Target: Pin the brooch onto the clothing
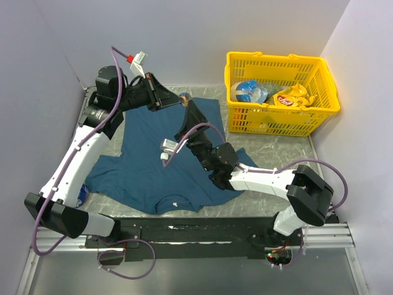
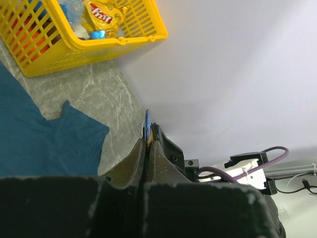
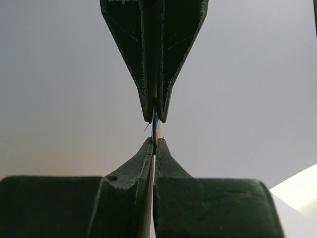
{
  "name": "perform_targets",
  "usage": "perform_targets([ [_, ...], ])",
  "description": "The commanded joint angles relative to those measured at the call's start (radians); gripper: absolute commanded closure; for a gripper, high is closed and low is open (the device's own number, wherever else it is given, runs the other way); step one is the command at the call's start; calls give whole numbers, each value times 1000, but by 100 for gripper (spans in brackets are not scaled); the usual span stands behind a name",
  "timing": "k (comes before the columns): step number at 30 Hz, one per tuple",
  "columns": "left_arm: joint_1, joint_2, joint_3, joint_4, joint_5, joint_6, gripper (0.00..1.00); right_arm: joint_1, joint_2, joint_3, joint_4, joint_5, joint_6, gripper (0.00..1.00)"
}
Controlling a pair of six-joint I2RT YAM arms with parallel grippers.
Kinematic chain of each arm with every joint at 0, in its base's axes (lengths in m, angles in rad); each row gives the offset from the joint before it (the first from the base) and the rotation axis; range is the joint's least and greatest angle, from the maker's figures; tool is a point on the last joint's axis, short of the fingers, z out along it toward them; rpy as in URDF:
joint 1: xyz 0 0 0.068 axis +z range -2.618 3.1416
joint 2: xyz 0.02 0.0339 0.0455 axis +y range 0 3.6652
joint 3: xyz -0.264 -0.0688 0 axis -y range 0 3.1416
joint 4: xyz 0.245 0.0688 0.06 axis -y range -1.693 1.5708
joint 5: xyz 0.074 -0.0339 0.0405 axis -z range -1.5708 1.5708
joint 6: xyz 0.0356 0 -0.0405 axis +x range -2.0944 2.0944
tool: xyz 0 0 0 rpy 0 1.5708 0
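Two grippers meet in mid-air over the far edge of the table (image 1: 276, 147), seen from above. The left gripper (image 1: 177, 101) and right gripper (image 1: 186, 108) come tip to tip, both clenched on the brooch (image 1: 184, 96). It is a tiny speck above the far hem of the teal T-shirt (image 1: 153, 166), which lies flat on the table. A yellow basket (image 1: 276, 58) of snack packets sits at the far right corner.

Left wrist view: the fingers (image 2: 136, 158) press together, with a thin blue edge and an orange fleck poking from their tips.

Right wrist view: its own fingers rise from below and the left pair descends from above, pinching one sliver between them. This double grip probably steadies the brooch so its pin can be opened before it goes to the shirt.
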Motion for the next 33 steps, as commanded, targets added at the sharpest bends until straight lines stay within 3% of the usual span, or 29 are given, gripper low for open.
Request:
perform_targets([
  [1, -17, -25, 67, -28, -60, 84, 99, 23, -6, 58, 106, 12, 18, 85],
  [3, -17, -28, 93, -91, -126, 121, 99, 28, -31, 90, -34, 54, 107, 68],
  [7, -9, -28, 144, -165, -206, 210, 99, 29, -172, 180, -513, 89, 369, 57],
  [8, -8, -29, 147, -182, -233, 224, 99, 31, -193, 226, -618, 47, 497, 53],
  [9, -5, -32, 150, -189, -247, 236, 99, 23, -213, 252, -809, 17, 558, 42],
  [11, 1, -35, 156, -200, -267, 274, 99, 14, -255, 339, -985, -49, 721, 33],
  [12, 4, -39, 158, -211, -276, 288, 99, 5, -267, 363, -1115, -121, 765, 24],
  [15, 14, -55, 153, -228, -301, 348, 99, -20, -340, 412, -1277, -279, 892, 1],
  [21, 18, -136, 92, -189, -240, 500, 99, -226, -410, 538, -1512, -705, 1130, 1],
  [22, 18, -155, 73, -154, -183, 530, 99, -291, -416, 554, -1533, -852, 1171, 1],
  [25, 18, -222, 7, -76, -36, 569, 99, -348, -408, 600, -1569, -1047, 1234, 1],
  [28, 18, -253, -22, -45, 108, 587, 99, -360, -362, 659, -1599, -1167, 1274, 4],
  [33, 18, -255, -27, -82, 219, 624, 99, -372, -277, 740, -1606, -1316, 1353, 11],
])
